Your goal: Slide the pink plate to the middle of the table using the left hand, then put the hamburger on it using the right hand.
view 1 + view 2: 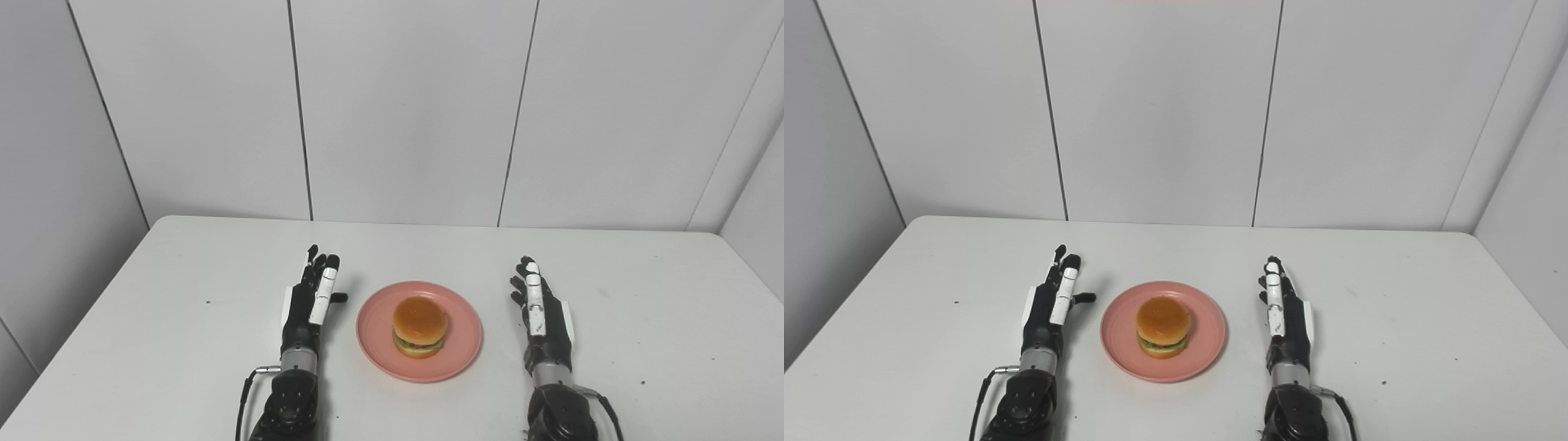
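Nearest, the left hand [309, 300] and right hand [542, 309] are edge-on at the table [643, 318], palms facing each other, fingers spread toward 12 o'clock, holding nothing. Between them, mid-table, sits the plate [373, 331] with the burger [419, 326] upright on it. Plate lies at 3 o'clock from the left hand, 9 o'clock from the right; the left is slightly nearer. Both steps look done.

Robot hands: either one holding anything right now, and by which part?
Nothing is held. The left robot hand and right robot hand are both open, either side of the pink plate, touching neither it nor the hamburger sitting on it.
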Motion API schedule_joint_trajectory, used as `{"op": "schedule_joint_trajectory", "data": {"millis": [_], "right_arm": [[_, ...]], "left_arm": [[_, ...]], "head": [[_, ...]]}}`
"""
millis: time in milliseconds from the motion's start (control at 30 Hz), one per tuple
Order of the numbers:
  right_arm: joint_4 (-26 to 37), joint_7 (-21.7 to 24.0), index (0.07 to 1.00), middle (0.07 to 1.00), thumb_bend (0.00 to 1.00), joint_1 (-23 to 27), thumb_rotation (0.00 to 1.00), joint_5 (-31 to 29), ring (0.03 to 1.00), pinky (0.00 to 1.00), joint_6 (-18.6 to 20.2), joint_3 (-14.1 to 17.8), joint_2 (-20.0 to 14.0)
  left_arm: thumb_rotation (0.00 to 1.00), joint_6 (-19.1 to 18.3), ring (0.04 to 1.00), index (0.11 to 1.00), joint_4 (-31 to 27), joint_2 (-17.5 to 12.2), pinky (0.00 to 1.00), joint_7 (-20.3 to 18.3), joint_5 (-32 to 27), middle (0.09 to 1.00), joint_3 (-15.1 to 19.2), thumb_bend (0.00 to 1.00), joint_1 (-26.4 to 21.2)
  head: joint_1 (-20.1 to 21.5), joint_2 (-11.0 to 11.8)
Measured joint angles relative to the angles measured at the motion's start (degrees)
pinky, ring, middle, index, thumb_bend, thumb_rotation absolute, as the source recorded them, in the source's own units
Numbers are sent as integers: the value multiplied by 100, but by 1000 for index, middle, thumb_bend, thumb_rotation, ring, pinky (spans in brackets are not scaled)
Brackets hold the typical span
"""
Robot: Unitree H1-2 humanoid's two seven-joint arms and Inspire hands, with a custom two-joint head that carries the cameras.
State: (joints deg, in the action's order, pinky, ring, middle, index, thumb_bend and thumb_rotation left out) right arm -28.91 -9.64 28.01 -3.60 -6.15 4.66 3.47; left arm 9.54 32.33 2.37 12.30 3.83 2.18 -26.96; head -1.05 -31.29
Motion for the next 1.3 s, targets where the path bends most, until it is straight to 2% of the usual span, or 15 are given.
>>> {"op": "schedule_joint_trajectory", "data": {"millis": [100,167,200,267,333,367,467,533,567,633,667,767,833,1067,1300], "right_arm": [[11,-1,897,926,782,5,970,27,914,955,43,-20,0],[29,-1,900,930,787,6,976,34,916,961,86,-26,0],[37,-1,902,932,786,5,977,34,920,961,102,-26,0],[54,0,902,934,790,5,975,33,922,966,125,-28,0],[70,-1,904,936,794,5,977,35,922,976,154,-33,0],[73,-1,905,938,794,5,973,46,923,971,161,-36,0],[98,-1,905,939,789,4,973,58,922,959,195,-39,1],[100,0,906,940,790,4,978,71,922,959,198,-40,0],[100,-1,907,941,789,4,979,82,921,956,199,-42,-1],[102,-1,910,944,785,3,976,99,924,954,205,-43,0],[106,-1,914,948,781,3,977,99,928,957,211,-43,0],[118,0,917,951,788,3,980,97,934,963,233,-43,0],[125,0,916,951,794,3,980,97,933,960,249,-43,0],[158,-1,913,950,780,3,987,116,929,947,314,-45,0],[159,-2,912,948,774,2,993,145,924,939,318,-46,-7]], "left_arm": [[949,-7,1000,969,-6,-10,976,-6,0,991,-6,788,1],[945,-6,1000,967,-6,-10,924,-8,0,989,-7,802,2],[943,-5,990,964,-6,-10,835,-8,0,977,-6,801,2],[943,-4,982,963,-6,-9,779,-7,1,970,-7,801,3],[941,-3,972,962,-7,-6,677,-3,2,962,-5,804,4],[941,-3,966,962,-7,-5,592,-2,2,960,-5,805,5],[939,-3,960,961,-7,3,557,3,3,960,-6,800,5],[942,-3,962,963,-7,9,584,5,3,961,-6,795,5],[940,-3,972,966,-7,11,661,5,2,964,-5,792,5],[941,-2,986,965,-7,12,711,4,0,974,-4,793,6],[937,-1,981,963,-7,12,627,4,0,974,-3,792,6],[940,0,969,961,-7,16,553,3,-2,973,1,794,6],[939,0,976,962,-10,18,620,4,-2,973,1,798,9],[947,1,987,967,-26,24,718,2,-2,981,-2,807,19],[945,1,993,970,-25,26,730,0,-5,984,-2,807,19]], "head": [[0,0],[0,0],[0,0],[9,-9],[9,-9],[9,-9],[9,-9],[0,0],[0,0],[0,0],[0,0],[0,0],[0,0],[9,-9],[9,-9]]}}
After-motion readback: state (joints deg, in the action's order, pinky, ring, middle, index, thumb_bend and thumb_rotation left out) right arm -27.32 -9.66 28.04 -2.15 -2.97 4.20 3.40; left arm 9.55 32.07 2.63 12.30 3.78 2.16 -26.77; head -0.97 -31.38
